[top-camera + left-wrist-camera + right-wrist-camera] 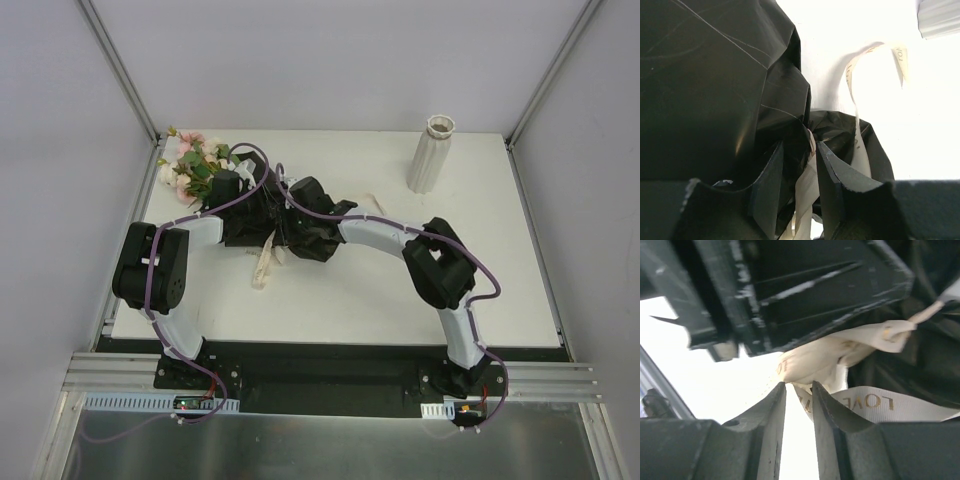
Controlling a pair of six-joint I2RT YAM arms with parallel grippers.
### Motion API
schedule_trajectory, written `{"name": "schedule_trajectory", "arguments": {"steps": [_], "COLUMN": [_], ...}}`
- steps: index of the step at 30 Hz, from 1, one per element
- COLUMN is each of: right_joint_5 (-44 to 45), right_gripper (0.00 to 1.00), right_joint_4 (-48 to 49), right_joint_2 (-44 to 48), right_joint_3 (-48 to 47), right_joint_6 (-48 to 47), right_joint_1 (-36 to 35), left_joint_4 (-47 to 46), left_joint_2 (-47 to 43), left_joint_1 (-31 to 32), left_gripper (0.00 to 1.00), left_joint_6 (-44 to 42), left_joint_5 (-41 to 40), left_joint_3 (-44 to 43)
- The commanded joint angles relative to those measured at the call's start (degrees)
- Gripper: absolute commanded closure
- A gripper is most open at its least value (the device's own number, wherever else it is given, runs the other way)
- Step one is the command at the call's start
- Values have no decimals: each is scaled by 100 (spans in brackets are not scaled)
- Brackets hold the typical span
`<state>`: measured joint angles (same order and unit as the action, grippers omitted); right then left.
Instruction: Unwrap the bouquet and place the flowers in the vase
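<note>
Left pincer pinches cream fabric ribbon and a fold of glossy black wrapping paper. Right pincer: jaws narrowly apart at the ribbon knot; grip cannot be told. Bouquet of pink and cream roses lies wrapped at white worktop far-left corner. Ribbed white cylinder vase upright near far edge, well apart.
</note>
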<state>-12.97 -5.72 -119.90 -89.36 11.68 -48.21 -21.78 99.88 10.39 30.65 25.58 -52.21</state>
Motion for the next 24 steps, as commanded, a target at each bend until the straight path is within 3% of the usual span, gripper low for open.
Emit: {"name": "schedule_trajectory", "arguments": {"steps": [1,10,14,24], "right_joint_5": [-539,-259,618,480], "right_gripper": [71,62,53,59], "right_joint_4": [44,545,765,774], "right_joint_2": [-77,729,1012,205], "right_joint_3": [-336,400,674,51], "right_joint_6": [194,9,298,1143], "right_joint_1": [-57,92,188,251], "left_joint_4": [-143,-142,-151,-151], "left_joint_2": [-3,-56,-65,-30], "left_joint_1": [-55,-55,-55,-55], "left_gripper": [68,67,67,67], "left_joint_6": [-59,-60,-68,-51], "left_joint_5": [157,175,140,140], "left_joint_3": [-114,-106,-71,-79]}}
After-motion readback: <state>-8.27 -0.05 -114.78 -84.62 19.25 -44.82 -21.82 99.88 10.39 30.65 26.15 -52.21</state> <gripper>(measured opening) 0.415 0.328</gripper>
